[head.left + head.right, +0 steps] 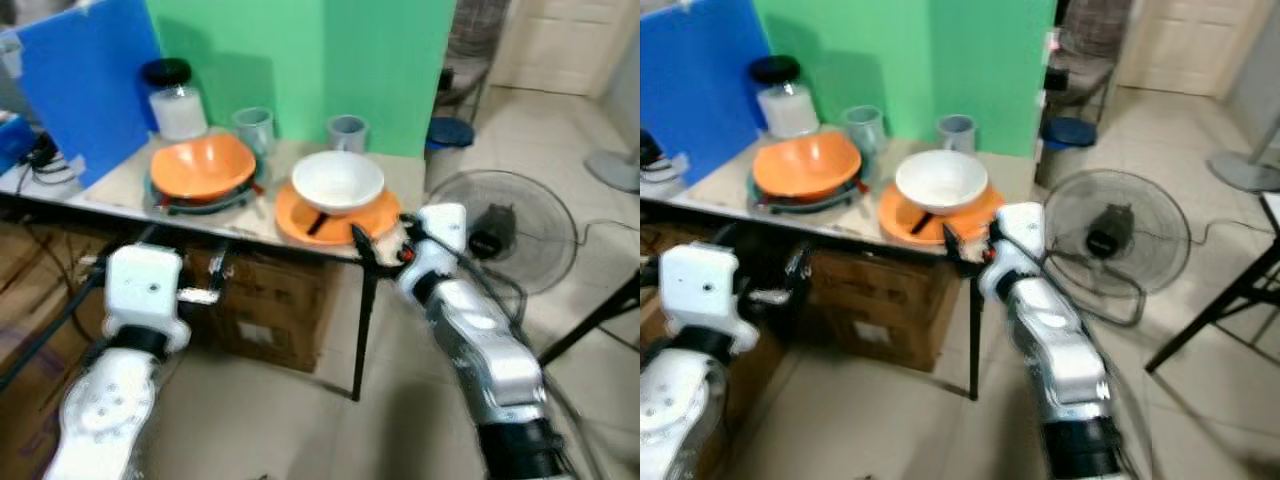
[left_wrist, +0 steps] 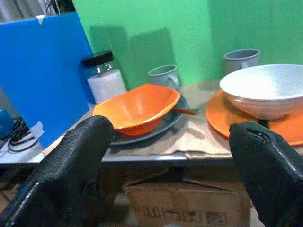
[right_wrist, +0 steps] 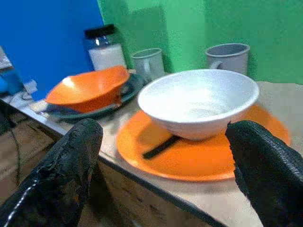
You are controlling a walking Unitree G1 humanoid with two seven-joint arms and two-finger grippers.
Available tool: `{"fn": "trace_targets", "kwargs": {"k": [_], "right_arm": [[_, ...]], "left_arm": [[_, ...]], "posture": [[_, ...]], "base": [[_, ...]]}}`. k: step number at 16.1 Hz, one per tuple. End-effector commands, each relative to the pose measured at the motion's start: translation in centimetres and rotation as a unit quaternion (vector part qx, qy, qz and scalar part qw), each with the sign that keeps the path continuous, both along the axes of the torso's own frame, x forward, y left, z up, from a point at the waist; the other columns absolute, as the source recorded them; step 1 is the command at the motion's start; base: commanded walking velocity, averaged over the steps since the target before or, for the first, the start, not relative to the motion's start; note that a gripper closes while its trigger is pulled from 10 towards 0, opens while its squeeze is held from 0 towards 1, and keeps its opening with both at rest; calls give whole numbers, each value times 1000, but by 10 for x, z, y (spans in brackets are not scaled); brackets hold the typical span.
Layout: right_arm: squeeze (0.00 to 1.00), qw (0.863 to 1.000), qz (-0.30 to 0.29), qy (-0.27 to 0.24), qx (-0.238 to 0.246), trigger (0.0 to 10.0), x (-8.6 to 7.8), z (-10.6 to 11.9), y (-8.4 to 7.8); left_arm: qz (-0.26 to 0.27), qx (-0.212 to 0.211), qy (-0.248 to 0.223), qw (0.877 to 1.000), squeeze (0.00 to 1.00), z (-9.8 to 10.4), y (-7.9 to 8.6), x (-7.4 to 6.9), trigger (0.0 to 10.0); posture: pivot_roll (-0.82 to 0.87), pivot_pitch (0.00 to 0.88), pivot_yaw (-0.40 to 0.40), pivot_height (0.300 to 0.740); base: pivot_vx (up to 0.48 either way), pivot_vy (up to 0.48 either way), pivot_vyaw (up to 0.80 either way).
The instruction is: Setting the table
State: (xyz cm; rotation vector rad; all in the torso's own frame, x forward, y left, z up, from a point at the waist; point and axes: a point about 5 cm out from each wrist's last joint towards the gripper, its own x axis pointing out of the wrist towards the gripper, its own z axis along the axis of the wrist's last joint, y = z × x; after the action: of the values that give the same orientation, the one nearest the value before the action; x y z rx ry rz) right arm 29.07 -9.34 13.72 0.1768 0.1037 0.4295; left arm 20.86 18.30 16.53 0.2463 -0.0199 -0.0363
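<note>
We are standing at the near edge of the table (image 1: 120, 185), and both arms are reaching toward it without holding anything. Nearest to us, our left gripper (image 2: 170, 161) is hanging above the level of the table edge in front of a cardboard box (image 1: 275, 305), its fingers (image 2: 71, 165) spread wide. Our right gripper (image 3: 165, 156) is sitting just at the table's front edge, fingers (image 3: 265, 161) also spread wide, aimed at the orange plate (image 3: 208, 158).

On that plate, close to the edge, a white bowl (image 1: 337, 180) is resting, tilted slightly over a dark utensil (image 3: 161, 146) lying under it. To the left, an orange bowl (image 1: 200, 165) is leaning in a dark plate (image 1: 165, 195); something reddish is poking out beside it, too blurred for us to name. Behind these, two grey cups (image 1: 253, 127) (image 1: 347, 131) are standing by the green backdrop (image 1: 300, 60), and a black-lidded jar (image 1: 175, 100) is standing by the blue board (image 1: 85, 85).

We are judging this as the approach step: the dishes are still bunched together and nothing is gripped. The next move is probably calling for the right gripper to advance and close on the orange plate's rim or the white bowl. The bowl is perched unevenly on the utensil, so we are expecting it could rock or slide if the plate is tugged; a level, slow grip is looking wise. The left gripper would need to move forward over the table edge before it could reach the orange bowl.
</note>
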Motion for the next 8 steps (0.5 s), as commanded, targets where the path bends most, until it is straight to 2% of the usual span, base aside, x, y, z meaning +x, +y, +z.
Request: {"fn": "trace_targets", "kwargs": {"k": [1, 6, 8], "right_arm": [[690, 1000, -25, 3, -4, 10000, 4, 2, -15], [706, 999, -44, 22, -9, 10000, 10, 5, -21], [1000, 998, -42, 51, -5, 10000, 13, 7, -20]], "left_arm": [[-27, -6, -5, 1000, 227, 2, -7, 3, 10000], [-40, -8, -4, 999, 224, 1, -9, 7, 10000], [-56, -16, -3, 998, 220, 1, -12, 6, 10000]], "posture": [[-12, 0, 64, 740], [-17, 0, 63, 740], [-16, 0, 59, 740]], "base": [[356, 0, 0], [354, 0, 0], [351, 0, 0]]}}
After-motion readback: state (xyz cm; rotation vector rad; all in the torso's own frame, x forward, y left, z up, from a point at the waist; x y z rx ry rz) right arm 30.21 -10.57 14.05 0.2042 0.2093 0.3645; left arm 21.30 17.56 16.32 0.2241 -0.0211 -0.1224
